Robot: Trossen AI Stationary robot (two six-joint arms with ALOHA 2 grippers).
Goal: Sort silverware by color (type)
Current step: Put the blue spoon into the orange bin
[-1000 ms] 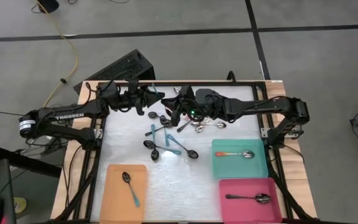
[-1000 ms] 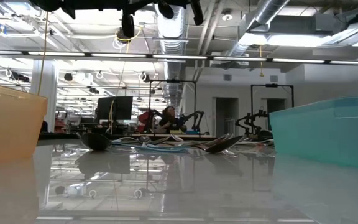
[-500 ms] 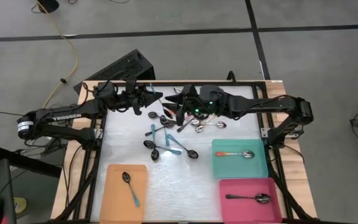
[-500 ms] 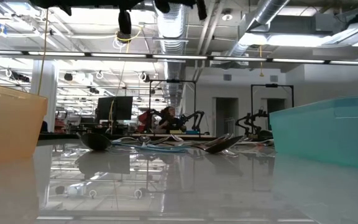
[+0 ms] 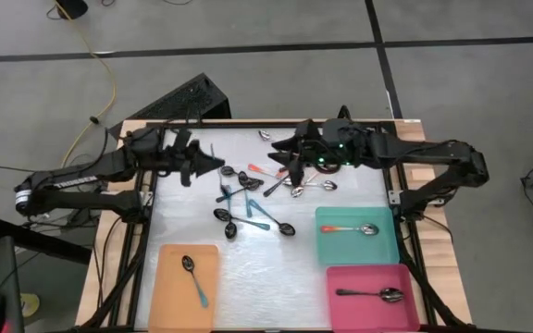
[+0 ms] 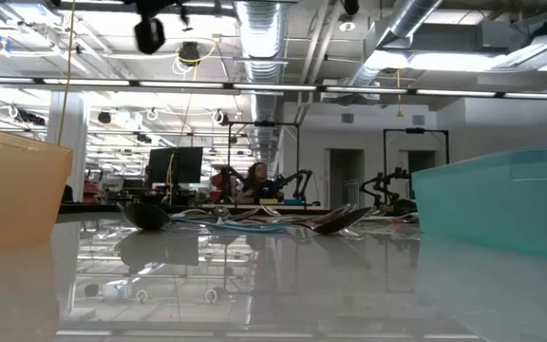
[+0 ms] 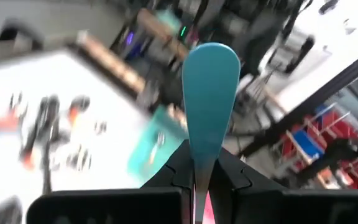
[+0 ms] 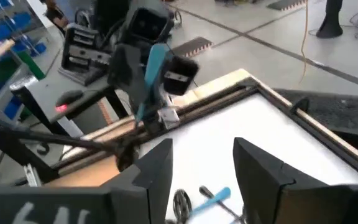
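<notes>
While gripped, flat glossy teal handle (image 7: 210, 93), rounded end

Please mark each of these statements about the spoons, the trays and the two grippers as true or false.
1. The left gripper holds a teal spoon. True.
2. The right gripper holds a spoon. False: it is open and empty.
3. The orange tray holds a teal-handled spoon. True.
4. The pink tray is empty. False: one dark spoon lies in it.
5. The teal tray holds one orange-handled spoon. True.
</notes>
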